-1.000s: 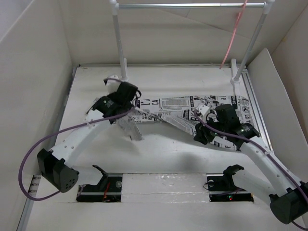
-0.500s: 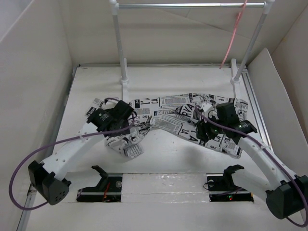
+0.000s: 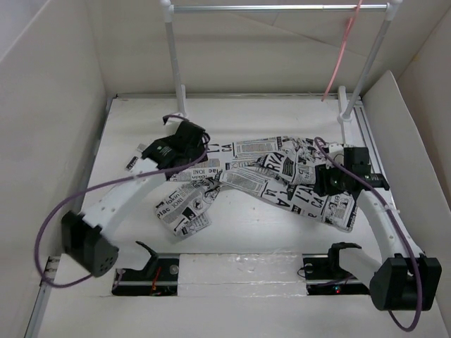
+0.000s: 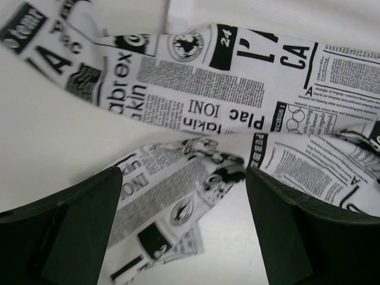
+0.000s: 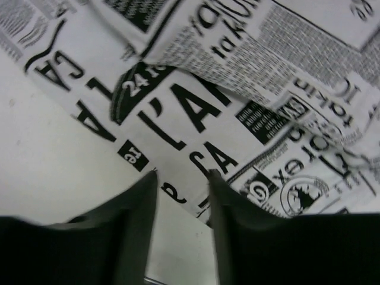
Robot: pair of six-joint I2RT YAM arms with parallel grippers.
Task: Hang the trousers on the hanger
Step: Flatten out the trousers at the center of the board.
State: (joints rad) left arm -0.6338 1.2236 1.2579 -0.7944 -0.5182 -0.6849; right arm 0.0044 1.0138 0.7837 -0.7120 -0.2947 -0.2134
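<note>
- White cloth crowded with black newspaper type and small pictures: the trousers lie crumpled on the table, spread from my left side to my right.
- The cloth is soft and thin. It rumples into ridges in the middle, and one leg end is folded over itself near the front left.
- My left gripper hangs over the left part of the trousers. In the left wrist view my left gripper stands released, its two dark, matte, blunt fingers far apart, with rumpled cloth and bare table seen between them.
- My right gripper is low over the right part of the trousers. Up close, my right gripper has its fingers parted by a narrow gap, and the tips come down at the edge of the cloth. Nothing is pinched between them that I can see, and whether the tips touch the cloth I cannot tell.
- The hanger, a slim pale pink rod, hangs at the right end of the silver bar of the white-posted rack, well apart from the trousers.
- The table is smooth, white and hard.
</note>
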